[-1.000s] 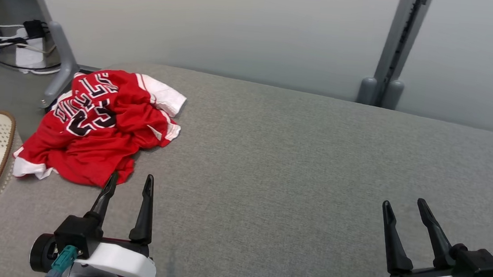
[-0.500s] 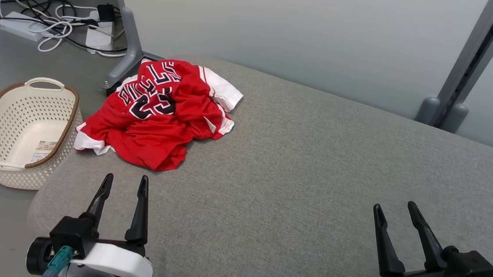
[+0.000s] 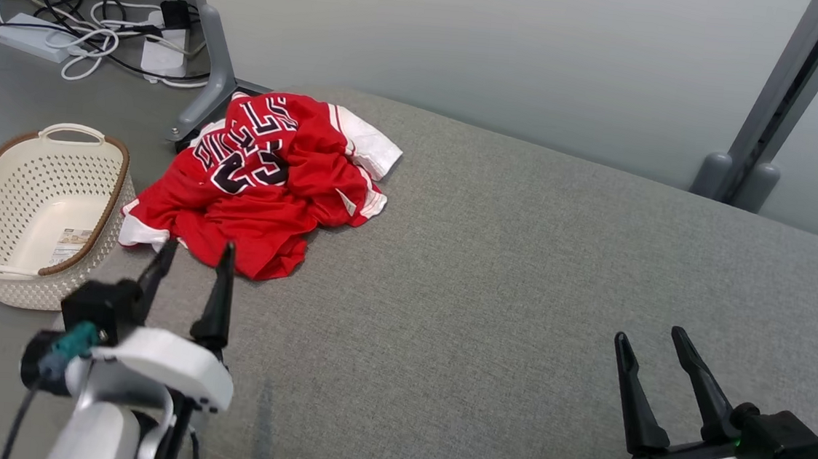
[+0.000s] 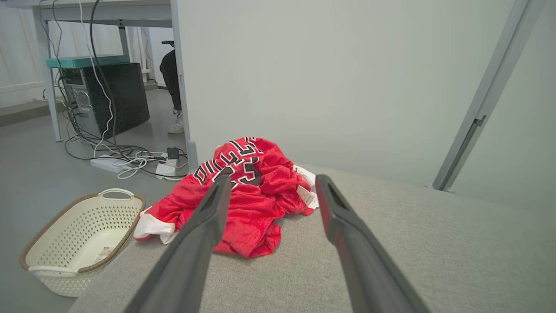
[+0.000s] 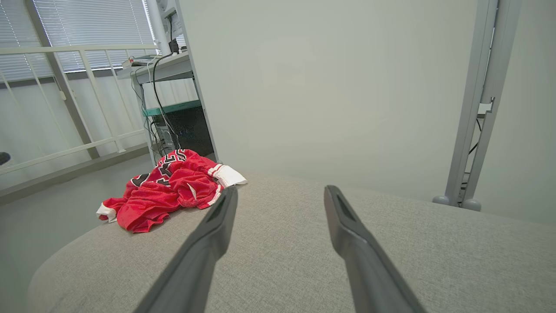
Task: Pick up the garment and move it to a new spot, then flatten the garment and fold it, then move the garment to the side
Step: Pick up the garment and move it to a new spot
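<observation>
The garment (image 3: 259, 181) is a red jersey with white trim and black lettering, crumpled in a heap at the far left corner of the grey padded surface (image 3: 508, 266). My left gripper (image 3: 194, 256) is open, its fingertips high above the surface and still short of the heap, nothing between them. From the left wrist the garment (image 4: 243, 195) lies well beyond and below the spread fingers. My right gripper (image 3: 650, 336) stands open and empty over the near right of the surface. The right wrist view has the garment (image 5: 169, 187) far off to the left.
A cream perforated basket (image 3: 30, 214) with a brown rim stands on the floor left of the surface. Cables and a power strip (image 3: 89, 29) lie by a grey post foot (image 3: 200, 103) behind the garment. A pale partition wall (image 3: 467, 44) closes the far side.
The camera swung left between the first frames. Since half a second ago my left arm has reached forward, bringing its fingertips closer to the garment. The right gripper kept its height.
</observation>
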You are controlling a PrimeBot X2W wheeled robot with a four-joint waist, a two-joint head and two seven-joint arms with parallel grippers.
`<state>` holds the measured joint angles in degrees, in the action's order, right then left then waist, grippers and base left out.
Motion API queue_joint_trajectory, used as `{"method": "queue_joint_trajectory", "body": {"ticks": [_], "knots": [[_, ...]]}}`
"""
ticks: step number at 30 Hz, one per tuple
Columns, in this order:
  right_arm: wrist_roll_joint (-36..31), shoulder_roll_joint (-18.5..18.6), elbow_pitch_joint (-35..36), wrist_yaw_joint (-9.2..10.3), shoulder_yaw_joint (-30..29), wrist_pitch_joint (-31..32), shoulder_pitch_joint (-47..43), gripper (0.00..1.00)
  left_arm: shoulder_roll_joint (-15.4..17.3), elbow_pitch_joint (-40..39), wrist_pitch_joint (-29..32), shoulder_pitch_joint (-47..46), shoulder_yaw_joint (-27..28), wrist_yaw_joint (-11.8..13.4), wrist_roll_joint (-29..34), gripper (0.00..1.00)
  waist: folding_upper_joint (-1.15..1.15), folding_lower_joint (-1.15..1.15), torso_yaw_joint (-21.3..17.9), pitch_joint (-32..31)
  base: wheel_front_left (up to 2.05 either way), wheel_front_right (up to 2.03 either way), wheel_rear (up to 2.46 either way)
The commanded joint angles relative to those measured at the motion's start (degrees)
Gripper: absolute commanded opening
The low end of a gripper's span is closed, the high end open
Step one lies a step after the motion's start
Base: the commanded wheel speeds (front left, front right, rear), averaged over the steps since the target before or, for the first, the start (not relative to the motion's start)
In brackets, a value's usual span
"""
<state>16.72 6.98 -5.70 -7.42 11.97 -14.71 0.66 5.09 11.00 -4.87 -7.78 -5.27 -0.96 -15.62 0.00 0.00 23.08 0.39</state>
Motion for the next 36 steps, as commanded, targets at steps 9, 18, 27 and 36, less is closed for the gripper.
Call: {"method": "queue_joint_trajectory", "body": {"ticks": [9,18,27,36], "knots": [[-0.4,1.4,2.8,-0.12,0.1,-0.1,2.8,1.00,6.1,1.8,17.9,-16.3,4.2,-2.4,-7.3,1.00,0.00,0.00,-3.3,5.6,0.00,0.00,0.00],[-1.1,2.0,4.6,-0.12,0.2,0.7,7.1,1.00,12.3,17.1,28.2,-33.8,7.7,-4.5,-14.0,1.00,0.00,0.00,-10.0,14.0,0.00,0.00,0.00],[-1.9,1.6,6.4,-0.12,-0.1,0.4,10.9,1.00,19.8,33.6,34.4,-45.4,7.7,-6.0,-16.4,1.00,0.00,0.00,-17.8,22.0,0.00,0.00,0.00],[-2.0,1.0,6.7,-0.12,-0.5,-0.2,12.5,1.00,23.9,45.8,36.1,-49.9,4.5,-6.5,-15.9,1.00,0.00,0.00,-21.5,25.7,0.00,0.00,0.00]]}}
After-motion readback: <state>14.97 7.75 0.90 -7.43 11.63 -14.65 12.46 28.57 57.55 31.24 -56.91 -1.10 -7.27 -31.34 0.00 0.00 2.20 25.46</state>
